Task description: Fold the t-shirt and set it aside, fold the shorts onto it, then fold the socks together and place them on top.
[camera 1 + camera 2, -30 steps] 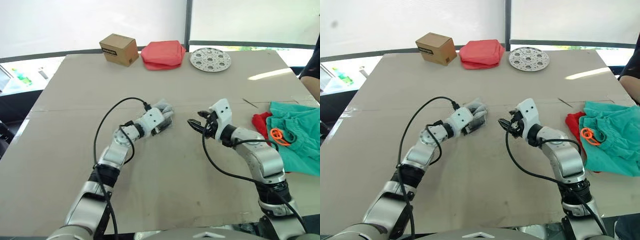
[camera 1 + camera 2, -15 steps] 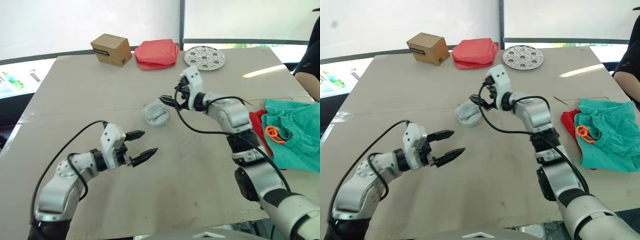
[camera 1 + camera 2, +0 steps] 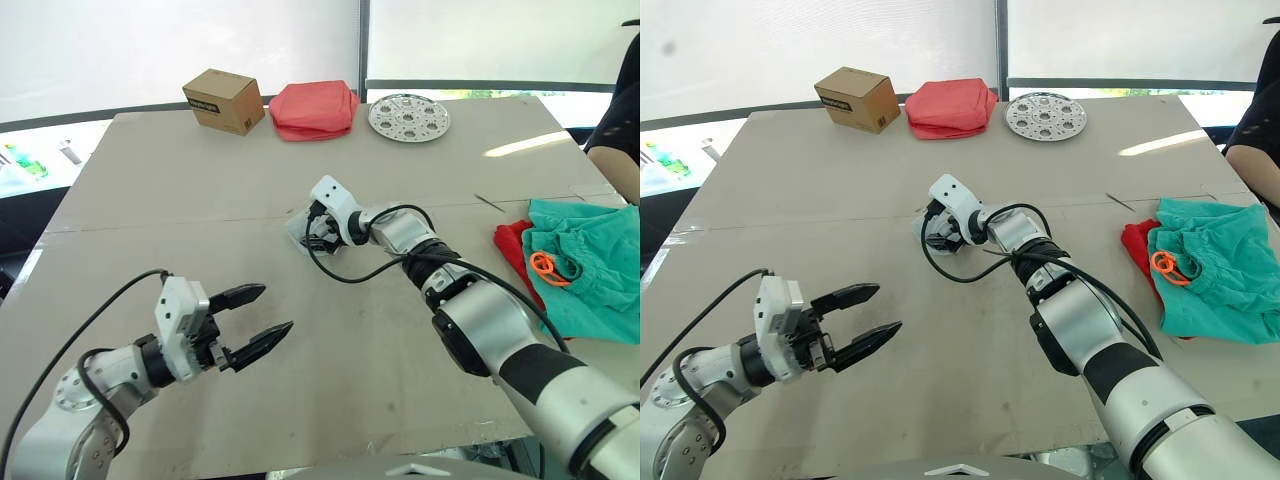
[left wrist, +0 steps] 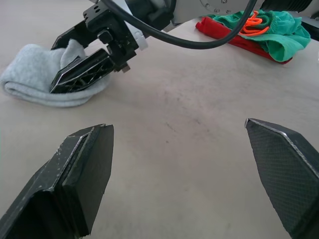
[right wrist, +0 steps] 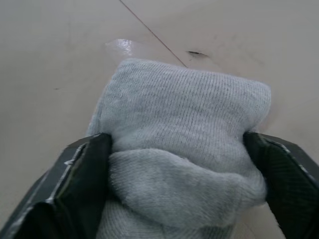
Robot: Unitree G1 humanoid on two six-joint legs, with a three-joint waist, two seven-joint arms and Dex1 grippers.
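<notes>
Right fingers [image 5: 89, 189] clamp the socks [image 5: 184, 139] between them on my counter [image 3: 200, 200]; left fingers [image 4: 79, 184] spread open, well apart from them.

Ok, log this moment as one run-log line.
right gripper: fingers around socks on table | left gripper: open, empty | shorts over t-shirt, right edge

A broad beige cardboard-covered table [image 3: 180, 190] carries, far from the teal-green shorts [image 3: 595, 265]: a brown cardboard box [image 3: 224, 99], a folded salmon-pink cloth bundle [image 3: 315, 108], a perforated round metal plate [image 3: 409, 116]; nearer them, grey bundled socks [image 5: 184, 149].
</notes>
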